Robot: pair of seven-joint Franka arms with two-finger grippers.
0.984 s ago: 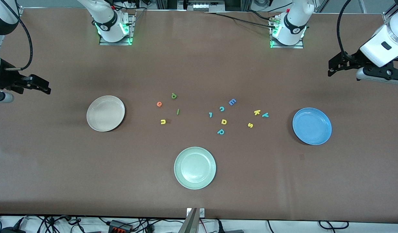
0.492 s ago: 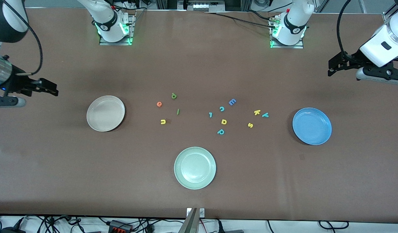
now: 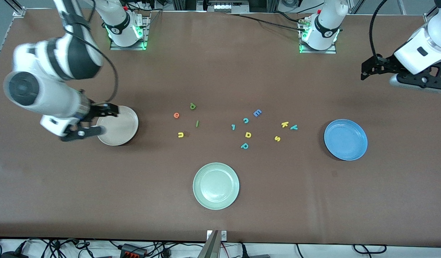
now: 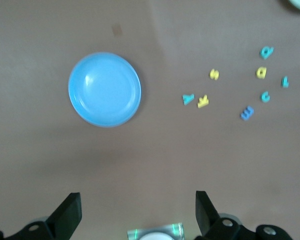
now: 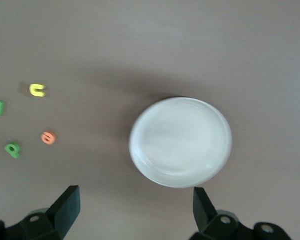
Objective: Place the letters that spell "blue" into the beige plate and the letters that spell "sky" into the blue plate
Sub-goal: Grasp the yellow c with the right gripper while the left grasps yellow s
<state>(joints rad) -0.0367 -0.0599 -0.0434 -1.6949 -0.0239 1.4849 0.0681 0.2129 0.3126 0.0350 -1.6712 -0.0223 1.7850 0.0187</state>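
The orange e (image 3: 176,115), dark green b (image 3: 192,106), green l (image 3: 197,123) and yellow u (image 3: 180,134) lie on the table beside the beige plate (image 3: 125,127). Yellow k (image 3: 284,124), teal y (image 3: 294,127) and yellow s (image 3: 277,138) lie beside the blue plate (image 3: 345,139). My right gripper (image 3: 106,122) hangs open and empty over the beige plate's rim; its wrist view shows the plate (image 5: 180,142) and the e (image 5: 48,137). My left gripper (image 3: 364,72) is open and empty, up over bare table near its own end; its wrist view shows the blue plate (image 4: 104,89).
A pale green plate (image 3: 216,185) sits nearer the front camera at mid-table. Between the two letter groups lie a blue E (image 3: 257,113), teal c (image 3: 245,120), a small teal piece (image 3: 233,127), yellow a-like letter (image 3: 248,134) and teal p (image 3: 244,146).
The right arm has swung in from its end of the table to the beige plate. The left arm has shifted only slightly. No letter or plate has moved.
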